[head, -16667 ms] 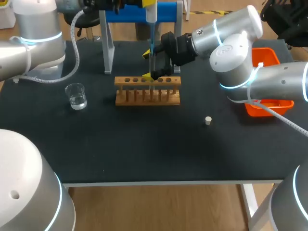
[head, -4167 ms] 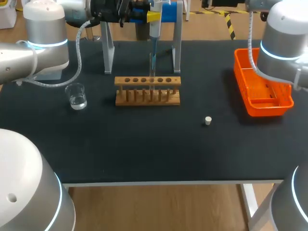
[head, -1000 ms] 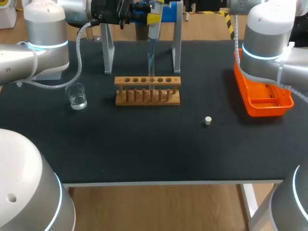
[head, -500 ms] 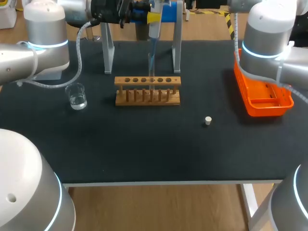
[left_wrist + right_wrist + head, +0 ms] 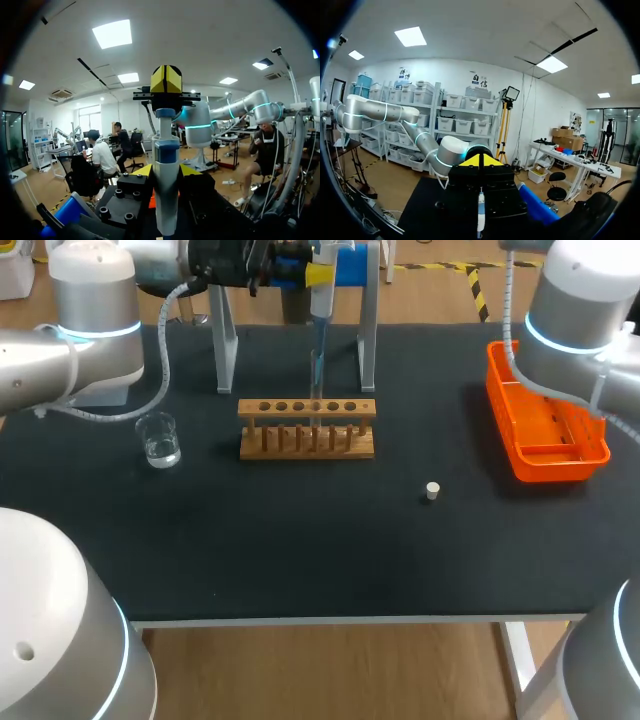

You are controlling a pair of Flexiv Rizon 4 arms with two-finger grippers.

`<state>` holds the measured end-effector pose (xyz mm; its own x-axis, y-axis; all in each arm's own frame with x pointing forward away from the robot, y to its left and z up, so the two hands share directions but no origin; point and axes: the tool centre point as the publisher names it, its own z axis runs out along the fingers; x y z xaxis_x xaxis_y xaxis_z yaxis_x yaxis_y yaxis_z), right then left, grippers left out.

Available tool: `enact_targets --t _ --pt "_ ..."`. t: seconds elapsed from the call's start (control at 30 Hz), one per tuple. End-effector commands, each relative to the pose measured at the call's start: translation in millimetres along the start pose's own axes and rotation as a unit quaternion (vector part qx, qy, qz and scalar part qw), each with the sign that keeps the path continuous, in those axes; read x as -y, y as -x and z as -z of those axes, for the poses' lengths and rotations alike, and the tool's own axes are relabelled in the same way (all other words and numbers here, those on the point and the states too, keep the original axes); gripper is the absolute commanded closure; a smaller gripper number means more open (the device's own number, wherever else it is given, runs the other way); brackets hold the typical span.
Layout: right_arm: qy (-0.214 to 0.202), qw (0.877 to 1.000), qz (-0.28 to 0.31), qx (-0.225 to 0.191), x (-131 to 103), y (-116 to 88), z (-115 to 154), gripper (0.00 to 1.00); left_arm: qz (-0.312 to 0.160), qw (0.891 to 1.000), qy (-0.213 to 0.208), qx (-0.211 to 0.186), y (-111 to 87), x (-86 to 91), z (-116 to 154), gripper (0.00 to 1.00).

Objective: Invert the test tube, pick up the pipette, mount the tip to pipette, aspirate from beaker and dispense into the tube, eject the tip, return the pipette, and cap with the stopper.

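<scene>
Hanging over the far wooden tube rack (image 5: 307, 430), the left gripper (image 5: 165, 172) clamped the white-and-blue pipette (image 5: 322, 302); the right gripper (image 5: 166, 80), closed on nothing, sat above its top. Pressing slowly, tip (image 5: 317, 365) centred over the clear glass test tube (image 5: 315, 428), seemed best.

Matt black desk (image 5: 300, 550); bare wooden rack (image 5: 307, 430) at centre; clear glass beaker (image 5: 158, 440) left; glossy orange plastic bin (image 5: 545, 425) right; smooth white plastic pipette (image 5: 322, 295) upper middle
</scene>
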<state>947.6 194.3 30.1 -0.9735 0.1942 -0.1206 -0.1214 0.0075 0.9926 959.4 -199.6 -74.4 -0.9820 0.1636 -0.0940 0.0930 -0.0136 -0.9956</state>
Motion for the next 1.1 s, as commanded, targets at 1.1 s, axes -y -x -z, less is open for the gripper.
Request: enact_targets --t 1.1 --pt "-0.093 0.996 0.016 -0.001 147.7 -34.1 113.1 0.00 0.000 1.000 0.000 -0.002 0.9 0.6 1.0 1.00"
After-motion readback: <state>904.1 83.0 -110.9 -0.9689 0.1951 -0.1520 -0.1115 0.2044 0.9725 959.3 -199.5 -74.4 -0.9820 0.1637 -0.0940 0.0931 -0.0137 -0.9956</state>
